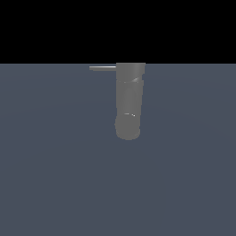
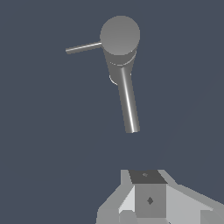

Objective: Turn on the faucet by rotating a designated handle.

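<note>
slate floor [image 1: 55, 184], faucet [image 1: 129, 101] and handle [image 1: 102, 68] well apart from gripper [image 2: 146, 210]

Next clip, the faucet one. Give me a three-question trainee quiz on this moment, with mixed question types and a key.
1. True or false: the gripper is already touching the handle.
2. Multiple choice: in the exterior view, the handle sticks out from the faucet toward
A. the exterior view's left
B. the exterior view's right
C. straight down past the rounded end
3. Fill in: compared with the faucet body, the handle is much ____.

Key:
1. False. In the wrist view the gripper sits well apart from the faucet, and it does not appear in the exterior view at all.
2. A, near the faucet's flat end.
3. Thinner.
</note>
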You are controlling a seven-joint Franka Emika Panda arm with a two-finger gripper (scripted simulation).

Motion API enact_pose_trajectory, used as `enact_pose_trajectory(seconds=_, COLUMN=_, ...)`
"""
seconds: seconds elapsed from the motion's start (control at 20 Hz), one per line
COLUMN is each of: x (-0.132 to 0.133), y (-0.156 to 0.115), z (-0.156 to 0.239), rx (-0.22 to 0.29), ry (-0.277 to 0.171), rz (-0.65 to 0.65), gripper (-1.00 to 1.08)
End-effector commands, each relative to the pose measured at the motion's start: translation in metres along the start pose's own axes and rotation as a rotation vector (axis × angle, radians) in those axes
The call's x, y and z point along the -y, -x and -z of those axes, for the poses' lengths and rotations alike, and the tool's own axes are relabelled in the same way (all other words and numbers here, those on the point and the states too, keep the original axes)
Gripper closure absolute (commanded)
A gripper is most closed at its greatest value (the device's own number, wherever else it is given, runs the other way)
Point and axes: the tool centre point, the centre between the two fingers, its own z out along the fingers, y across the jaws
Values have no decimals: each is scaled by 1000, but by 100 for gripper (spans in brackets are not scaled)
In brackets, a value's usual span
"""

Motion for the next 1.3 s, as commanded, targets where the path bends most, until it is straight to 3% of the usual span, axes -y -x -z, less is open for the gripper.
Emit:
enact_pose_trajectory(seconds=0.0, x=5, y=-13, z=-4, rx=5, ry=-5, rz=-60, gripper=108)
enact_pose_trajectory(seconds=1.25, x=62, y=-141, z=-76, rx=34, ry=0, rz=-692, gripper=108)
